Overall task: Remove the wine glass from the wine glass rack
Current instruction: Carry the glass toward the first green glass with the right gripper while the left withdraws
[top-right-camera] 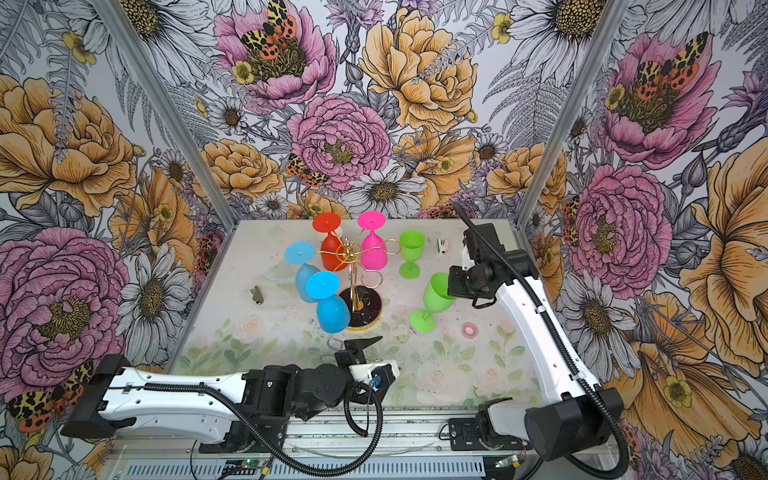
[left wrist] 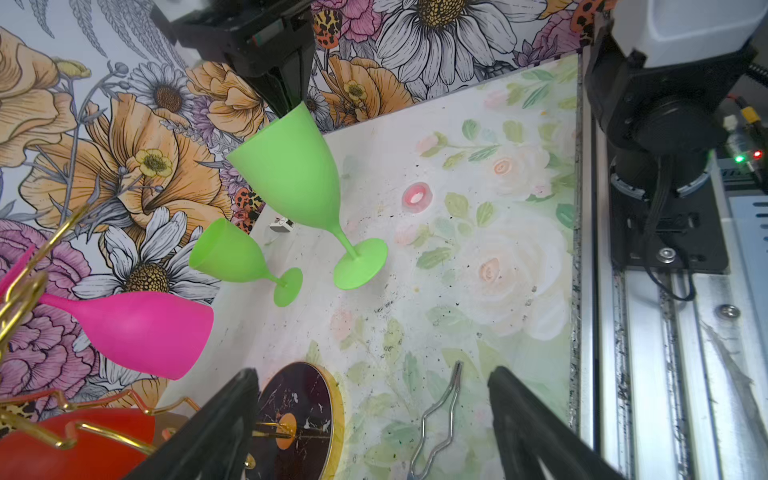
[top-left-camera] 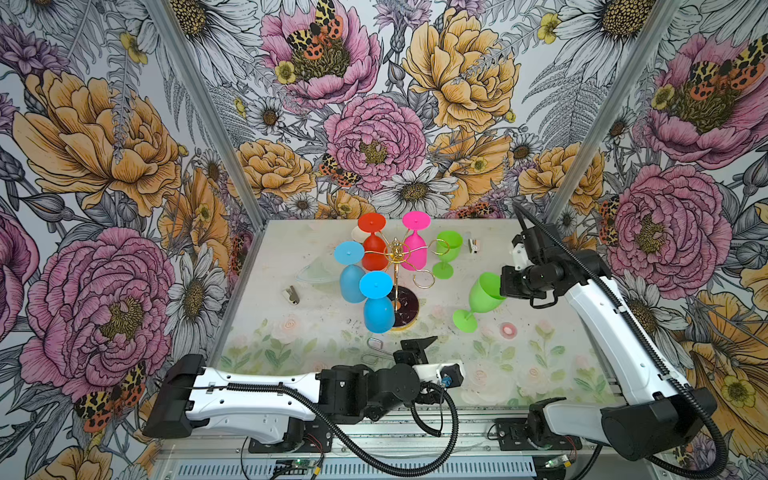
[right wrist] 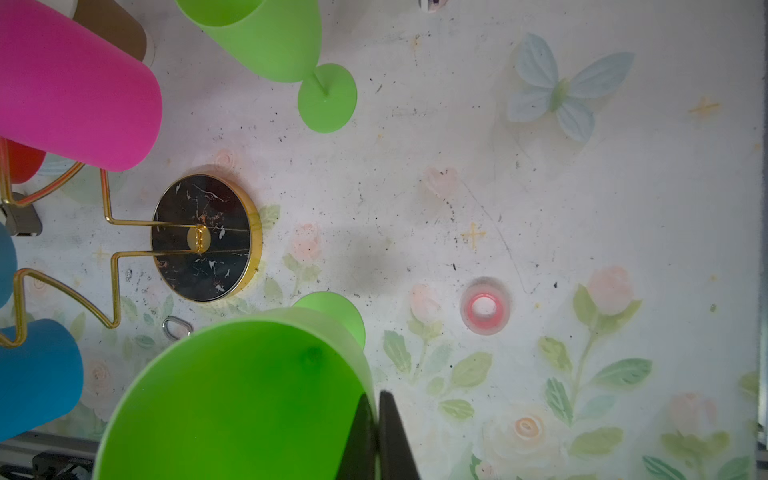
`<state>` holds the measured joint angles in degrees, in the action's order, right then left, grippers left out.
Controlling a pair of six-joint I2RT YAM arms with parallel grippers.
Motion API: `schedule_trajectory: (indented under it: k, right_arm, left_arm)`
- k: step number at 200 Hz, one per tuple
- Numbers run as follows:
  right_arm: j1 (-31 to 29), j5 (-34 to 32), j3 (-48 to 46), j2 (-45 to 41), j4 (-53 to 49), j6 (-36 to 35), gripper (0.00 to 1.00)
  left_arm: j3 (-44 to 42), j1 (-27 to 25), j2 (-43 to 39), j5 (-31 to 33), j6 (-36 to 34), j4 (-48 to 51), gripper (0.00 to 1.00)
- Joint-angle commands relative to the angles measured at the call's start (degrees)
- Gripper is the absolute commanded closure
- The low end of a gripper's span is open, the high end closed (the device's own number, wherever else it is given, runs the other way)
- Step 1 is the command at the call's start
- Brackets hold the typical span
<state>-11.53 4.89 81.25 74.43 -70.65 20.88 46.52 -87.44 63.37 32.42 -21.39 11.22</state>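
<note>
In both top views the wine glass rack (top-left-camera: 397, 250) stands mid-table (top-left-camera: 316, 332). 4 glasses hang on it bowl-down: a red glass (top-left-camera: 374, 253), a pink glass (top-left-camera: 414, 251), a far blue glass (top-left-camera: 353, 282) and a near blue glass (top-left-camera: 378, 311). To the rack's right and apart from it, the green wine glass (top-left-camera: 484, 293) leans over, its rim pinched by the right gripper (top-left-camera: 502, 286). A second green glass (top-left-camera: 448, 249) stands upright behind it. The left gripper (top-left-camera: 417, 348) sits near the front table edge.

In the left wrist view, the left gripper's fingers (left wrist: 216, 428) are spread wide and grip nothing. Steel tongs (left wrist: 436, 415) lie on the table below them. The leaning glass's foot is clear of the table.

In the right wrist view, the right gripper's fingers (right wrist: 390, 436) are clamped tight on the green bowl's wall, 1 inside and 1 outside.
</note>
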Motion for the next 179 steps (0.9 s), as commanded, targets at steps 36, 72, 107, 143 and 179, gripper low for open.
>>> schedule_trajectory:
  k: [36,72,107,143,179]
  right_arm:
    - [0.49,-7.67,4.37,3.84,4.48,-1.55,1.00]
    - [1.10,-10.55,7.20,7.91,6.70,-2.49,1.00]
    - [2.03,-11.21,10.24,12.49,8.61,-3.38,1.00]
    - [2.76,-11.41,13.67,16.55,9.90,-3.66,1.00]
    - [3.13,-13.31,16.34,20.01,10.77,-4.00,1.00]
  left_arm:
    - [4.80,0.75,-6.04,2.02,15.84,11.84,0.11]
    - [5.62,4.62,-11.72,0.53,19.67,16.26,0.09]
    - [4.74,9.37,-17.53,-1.26,23.21,20.94,0.10]
    - [4.28,13.20,-22.15,-3.37,25.29,24.85,0.10]
    - [4.19,16.74,-24.51,-5.67,27.32,28.98,0.10]
